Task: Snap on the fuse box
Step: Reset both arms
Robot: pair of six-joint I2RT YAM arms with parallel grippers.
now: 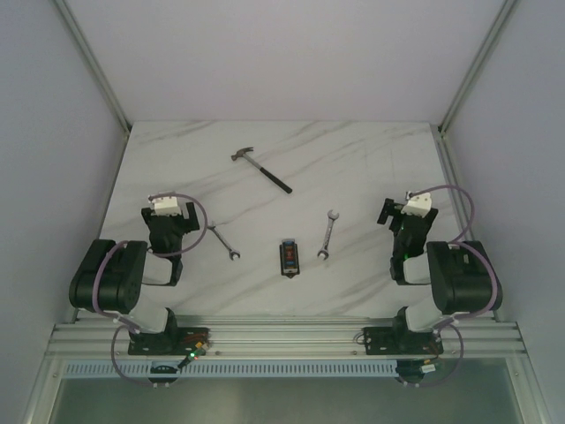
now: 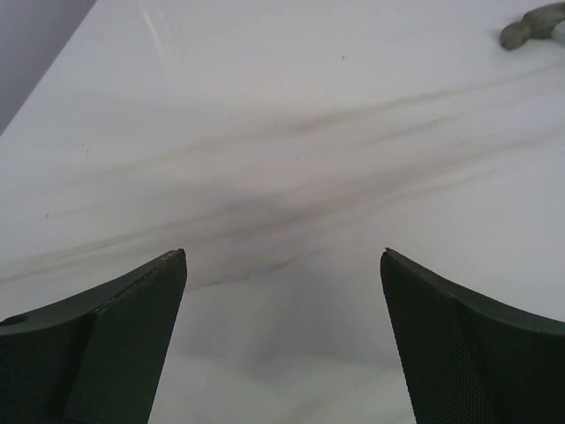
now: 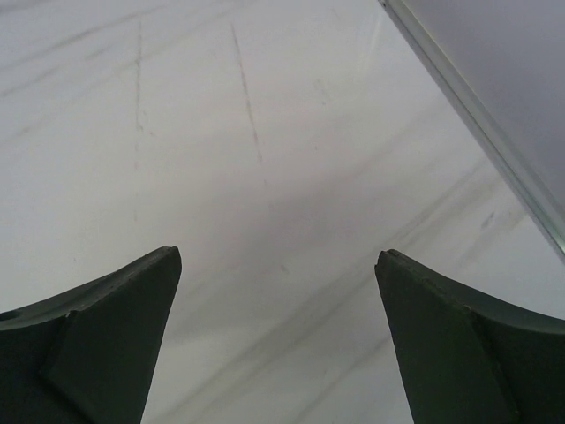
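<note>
The fuse box (image 1: pixel 289 257) is a small black block with coloured fuses along its middle, lying flat on the marble table (image 1: pixel 371 168) between the two arms, near the front edge. My left gripper (image 1: pixel 168 214) hovers well to its left, open, with only bare table between its fingers (image 2: pixel 132 336). My right gripper (image 1: pixel 402 215) hovers well to the fuse box's right, also open and holding nothing. Neither wrist view shows the fuse box. The left gripper (image 2: pixel 282 256) and the right gripper (image 3: pixel 278 256) both look down on plain marble.
A black-handled hammer (image 1: pixel 261 168) lies at the back centre; its head (image 2: pixel 530 31) shows in the left wrist view's top right corner. One silver wrench (image 1: pixel 224 241) lies left of the fuse box, another (image 1: pixel 327 234) right of it. The enclosure's frame rail (image 3: pixel 477 115) runs along the table's right edge.
</note>
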